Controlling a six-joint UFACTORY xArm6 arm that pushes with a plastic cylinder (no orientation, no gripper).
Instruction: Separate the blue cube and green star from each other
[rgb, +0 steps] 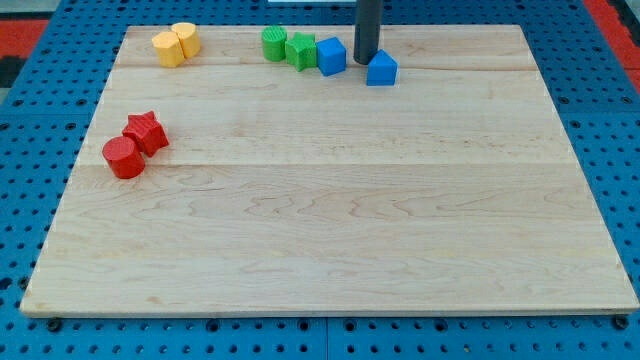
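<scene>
Nearest the view's bottom sat the red cylinder (123, 158), touching the red star (146, 132) on the wooden board (330, 240) at the view's left, while two yellow blocks (177, 44) huddled at the top left. Along the top edge ran a row of green cylinder (274, 43), green star (300, 50) and blue cube (331, 56), each pressed against the next. My tip (364, 61) clamped nothing and stood in the gap between that cube and a second blue block (381, 68) to its right.
</scene>
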